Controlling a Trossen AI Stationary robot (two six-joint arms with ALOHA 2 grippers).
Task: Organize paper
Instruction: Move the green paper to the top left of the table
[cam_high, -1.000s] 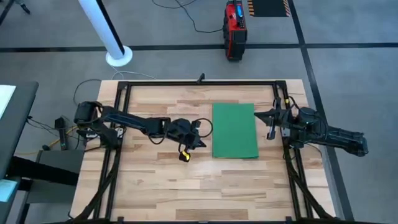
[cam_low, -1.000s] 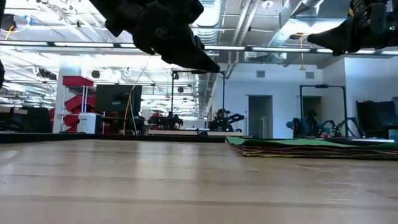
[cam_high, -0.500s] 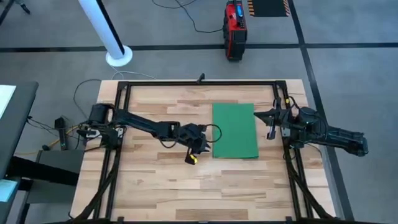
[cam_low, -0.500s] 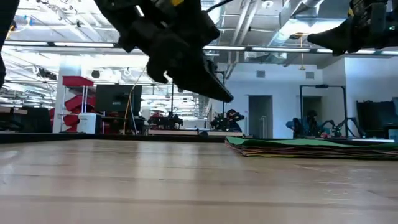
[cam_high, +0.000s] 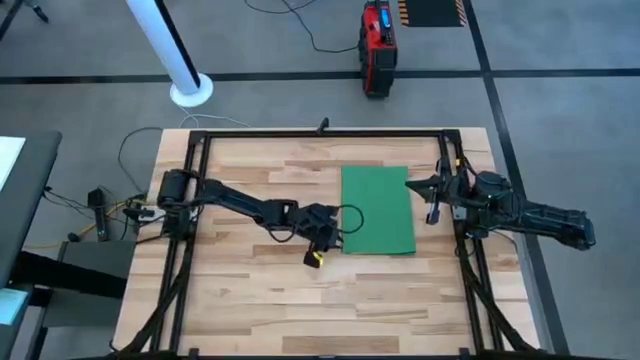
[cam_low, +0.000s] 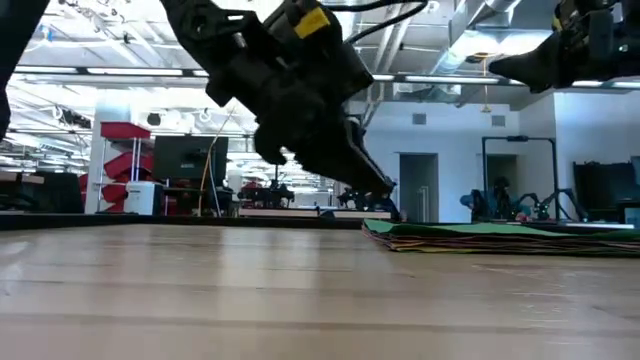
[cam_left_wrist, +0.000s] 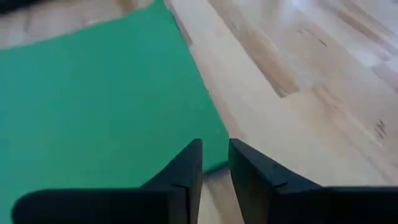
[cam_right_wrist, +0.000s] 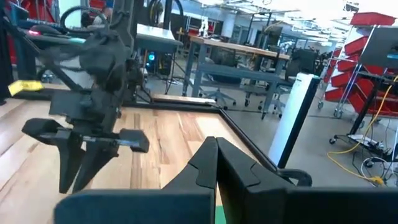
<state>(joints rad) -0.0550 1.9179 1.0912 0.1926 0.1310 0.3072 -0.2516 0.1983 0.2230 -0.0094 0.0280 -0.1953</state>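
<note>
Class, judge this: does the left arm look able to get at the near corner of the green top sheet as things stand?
Probably yes: the left gripper hangs low at the edge of the green top sheet, fingers slightly apart, with nothing between them. The right gripper waits clear.

Even overhead light with soft shadows; the left wrist view is blurred, and ceiling lamps glare in the low view.
</note>
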